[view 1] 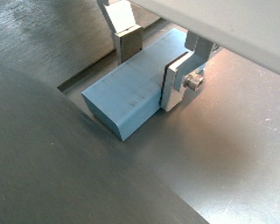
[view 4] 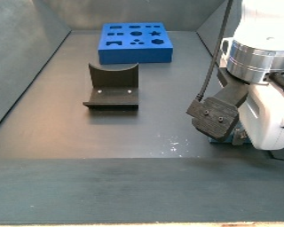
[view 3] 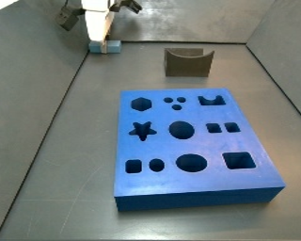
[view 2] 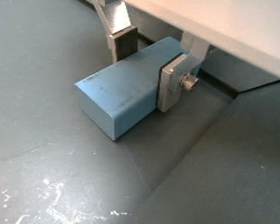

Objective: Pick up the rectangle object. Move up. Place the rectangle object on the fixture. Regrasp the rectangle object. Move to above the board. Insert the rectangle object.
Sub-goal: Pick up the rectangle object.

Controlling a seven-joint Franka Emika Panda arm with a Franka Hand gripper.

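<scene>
The rectangle object [view 1: 119, 101], a light blue-grey block, lies on the dark floor near a wall, and also shows in a wrist view [view 2: 113, 96]. My gripper [view 1: 150, 70] straddles it, with one silver finger [view 1: 178, 80] on each long face, shut on it. In a side view the gripper [view 3: 101, 36] and the block [view 3: 106, 44] are at the far left corner. The fixture [view 3: 187, 62] stands apart, empty. The blue board [view 3: 191, 141] lies in the middle of the floor.
Grey walls enclose the floor; one wall [view 1: 49, 35] runs close beside the block. In a side view the arm's white body [view 4: 257, 80] hides the gripper and the block. The fixture [view 4: 111, 87] and the board [view 4: 135, 42] lie further off.
</scene>
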